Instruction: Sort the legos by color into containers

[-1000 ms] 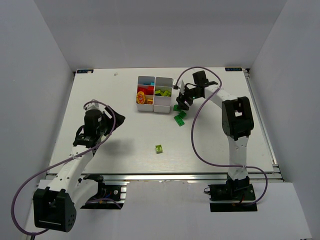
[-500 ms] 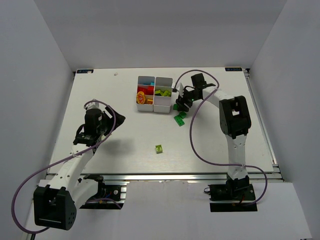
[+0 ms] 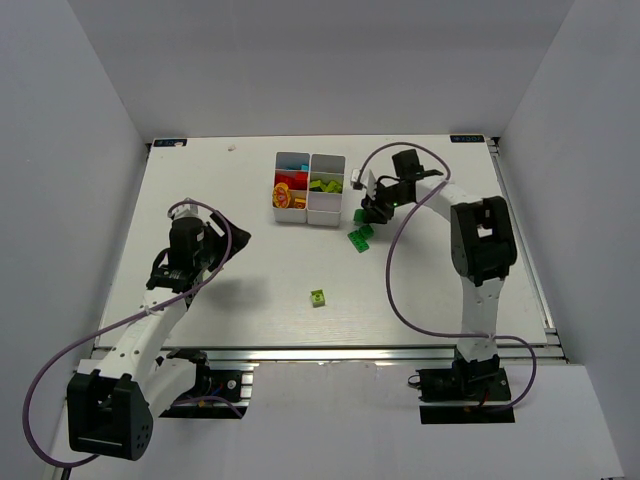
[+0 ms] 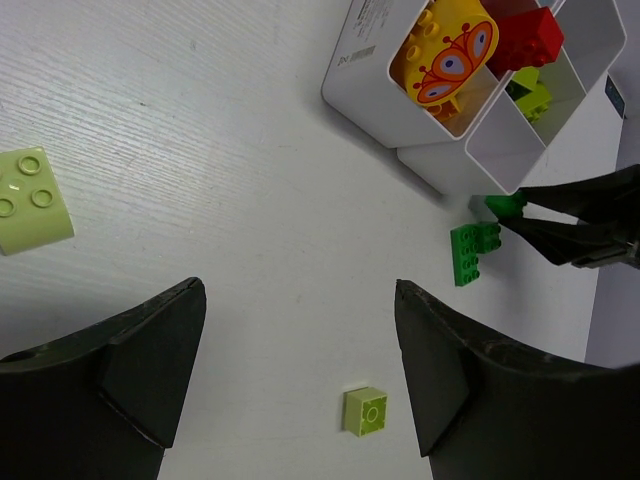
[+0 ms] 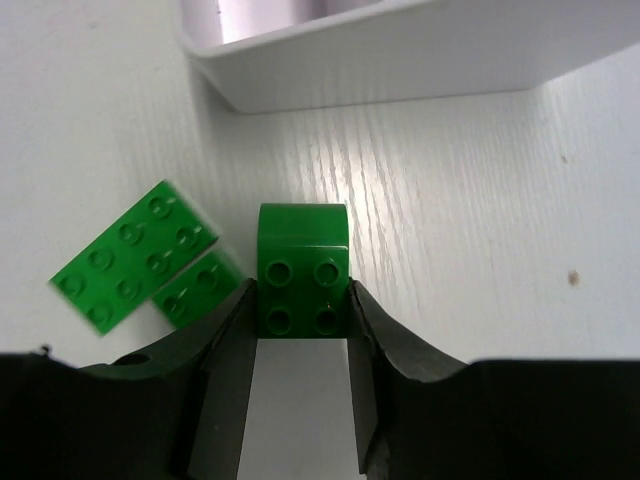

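At four o'clock off the tray [image 3: 325, 218], our right gripper [image 5: 300, 292] is pinching a presumably light, rigid green brick [image 5: 302, 265] by its sides; our left gripper [image 4: 298, 300] is gaping.

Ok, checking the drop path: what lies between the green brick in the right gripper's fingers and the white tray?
The right wrist view shows only bare tabletop between the dark green brick and the tray.
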`<move>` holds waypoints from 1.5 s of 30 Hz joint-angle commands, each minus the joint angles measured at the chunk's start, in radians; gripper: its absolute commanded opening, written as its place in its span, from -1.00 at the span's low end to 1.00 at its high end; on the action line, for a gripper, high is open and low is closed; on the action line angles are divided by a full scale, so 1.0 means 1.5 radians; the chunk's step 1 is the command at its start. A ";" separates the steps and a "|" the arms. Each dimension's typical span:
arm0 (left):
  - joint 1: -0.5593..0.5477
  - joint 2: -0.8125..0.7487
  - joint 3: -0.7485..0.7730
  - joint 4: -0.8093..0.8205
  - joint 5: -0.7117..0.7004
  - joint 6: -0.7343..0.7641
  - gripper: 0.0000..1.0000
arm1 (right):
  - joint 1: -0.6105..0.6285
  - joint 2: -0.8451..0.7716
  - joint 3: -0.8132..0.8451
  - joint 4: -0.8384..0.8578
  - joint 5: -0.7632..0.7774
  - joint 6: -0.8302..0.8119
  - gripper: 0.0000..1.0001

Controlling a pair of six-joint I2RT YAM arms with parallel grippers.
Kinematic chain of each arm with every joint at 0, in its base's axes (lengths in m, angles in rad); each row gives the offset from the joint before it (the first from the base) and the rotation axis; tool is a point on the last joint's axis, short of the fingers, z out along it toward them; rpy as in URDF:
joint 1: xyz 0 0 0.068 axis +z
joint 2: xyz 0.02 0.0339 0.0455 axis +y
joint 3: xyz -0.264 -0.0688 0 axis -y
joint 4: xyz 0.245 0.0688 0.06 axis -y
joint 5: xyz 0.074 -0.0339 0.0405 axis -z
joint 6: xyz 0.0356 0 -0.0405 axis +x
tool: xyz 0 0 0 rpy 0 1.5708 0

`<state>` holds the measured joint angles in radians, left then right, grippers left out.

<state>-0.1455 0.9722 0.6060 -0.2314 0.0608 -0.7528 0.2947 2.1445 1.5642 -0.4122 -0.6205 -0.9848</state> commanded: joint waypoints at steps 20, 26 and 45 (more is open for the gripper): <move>0.004 -0.038 -0.008 0.037 0.013 -0.022 0.71 | 0.077 -0.042 0.209 0.147 0.037 0.182 -0.76; 0.003 -0.052 -0.020 0.043 0.013 -0.034 0.71 | 0.093 -0.003 0.232 0.169 0.070 0.174 -0.61; 0.003 -0.048 -0.015 0.040 0.014 -0.031 0.71 | 0.099 0.013 0.229 0.194 0.114 0.187 0.32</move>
<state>-0.1455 0.9108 0.5793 -0.1791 0.0856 -0.7986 0.4408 2.1677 1.8702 -0.1543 -0.4553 -0.7124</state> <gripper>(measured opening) 0.854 0.656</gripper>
